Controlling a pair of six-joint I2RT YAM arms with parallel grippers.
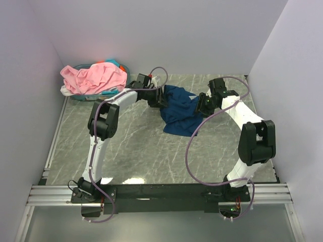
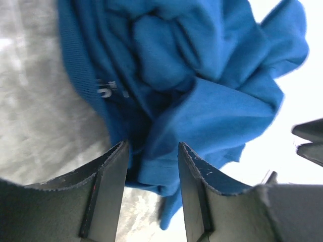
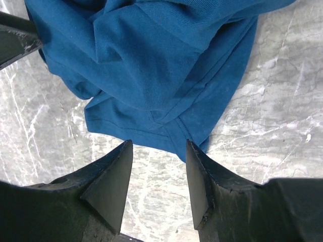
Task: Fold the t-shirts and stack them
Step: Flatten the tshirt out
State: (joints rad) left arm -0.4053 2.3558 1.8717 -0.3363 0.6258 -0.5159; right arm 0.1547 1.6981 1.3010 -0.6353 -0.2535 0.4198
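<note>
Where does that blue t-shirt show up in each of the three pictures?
Top external: blue t-shirt at the back middle of the grey marble tabletop.
Left wrist: blue t-shirt fills the upper middle, dipping between the fingers.
Right wrist: blue t-shirt across the top.
Shared landmark: the marble tabletop.

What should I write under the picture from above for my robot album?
Left gripper and right gripper at a crumpled blue shirt; pink shirt heaped on the basket.

Looked like a robotics lab cell: plain white walls (image 1: pixel 166 35) boxing a marbled table (image 1: pixel 146 151), aluminium rails (image 1: pixel 50 194) at front.
</note>
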